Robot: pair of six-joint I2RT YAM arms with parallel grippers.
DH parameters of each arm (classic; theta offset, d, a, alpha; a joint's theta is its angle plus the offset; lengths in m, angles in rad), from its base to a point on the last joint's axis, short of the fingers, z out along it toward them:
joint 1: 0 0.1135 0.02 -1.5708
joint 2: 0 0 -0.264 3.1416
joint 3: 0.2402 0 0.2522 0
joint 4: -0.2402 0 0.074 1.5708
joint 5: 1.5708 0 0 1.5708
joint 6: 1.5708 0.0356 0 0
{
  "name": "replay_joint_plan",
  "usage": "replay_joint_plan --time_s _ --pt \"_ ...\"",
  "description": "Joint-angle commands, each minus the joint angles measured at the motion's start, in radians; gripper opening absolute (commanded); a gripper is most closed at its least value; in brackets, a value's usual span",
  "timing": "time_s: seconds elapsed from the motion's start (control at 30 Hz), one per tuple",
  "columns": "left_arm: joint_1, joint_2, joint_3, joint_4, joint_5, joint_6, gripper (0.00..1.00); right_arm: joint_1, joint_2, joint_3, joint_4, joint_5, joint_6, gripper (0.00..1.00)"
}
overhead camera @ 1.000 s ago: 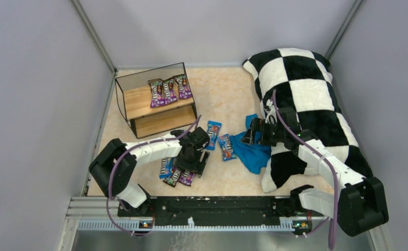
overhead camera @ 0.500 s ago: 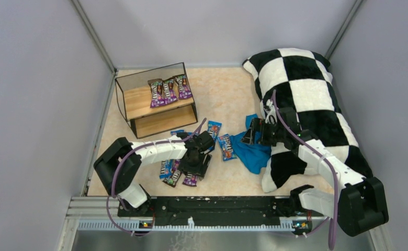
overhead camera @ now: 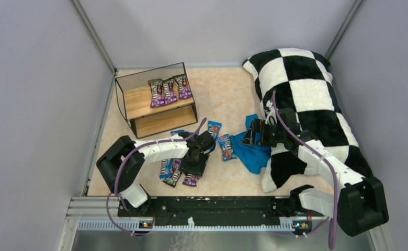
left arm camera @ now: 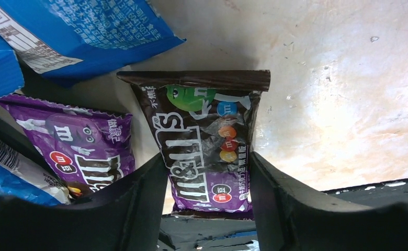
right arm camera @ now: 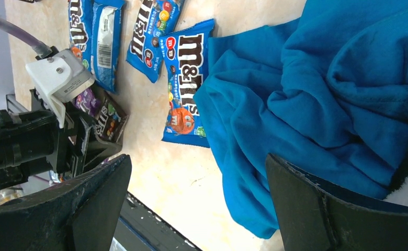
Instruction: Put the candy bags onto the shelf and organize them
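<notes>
The shelf [overhead camera: 136, 102] stands at the back left with three purple candy bags [overhead camera: 168, 91] on its top board. More candy bags lie loose on the table: purple ones [overhead camera: 178, 177] near the front and blue ones [overhead camera: 226, 147] mid-table. My left gripper [overhead camera: 195, 166] is low over the purple cluster. In the left wrist view its fingers [left arm camera: 139, 193] stand on either side of a flat dark brown and purple bag [left arm camera: 204, 141], close to its edges, with the left gripper [left arm camera: 207, 159] still open. My right gripper [right arm camera: 196, 157] hangs wide open over the edge of the blue cloth.
A crumpled blue cloth [overhead camera: 254, 149] lies beside a big checkered pillow [overhead camera: 306, 94] on the right. Blue candy bags [right arm camera: 183, 89] lie next to the cloth [right arm camera: 322, 104]. Grey walls close in the table on three sides.
My left gripper has shifted slightly over the purple bags, and its fingers have narrowed around the dark bag. The right arm has stayed still.
</notes>
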Motion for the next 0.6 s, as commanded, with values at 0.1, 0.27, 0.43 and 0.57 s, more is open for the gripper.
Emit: replay_joint_plan --time_s 0.1,0.27,0.43,0.57 --pt "-0.004 -0.026 0.043 0.0 -0.022 -0.01 0.54 0.011 0.003 -0.003 0.032 -0.006 0.003 0.99" --pt "-0.004 -0.05 0.049 -0.006 -0.006 -0.018 0.45 0.011 -0.003 -0.004 0.028 -0.006 0.003 0.99" --pt "-0.004 -0.098 0.101 -0.051 -0.03 -0.02 0.44 0.011 -0.006 -0.001 0.025 -0.005 0.003 0.99" --pt "-0.003 -0.144 0.184 -0.127 -0.101 0.006 0.44 0.01 -0.006 0.002 0.021 -0.006 0.003 0.99"
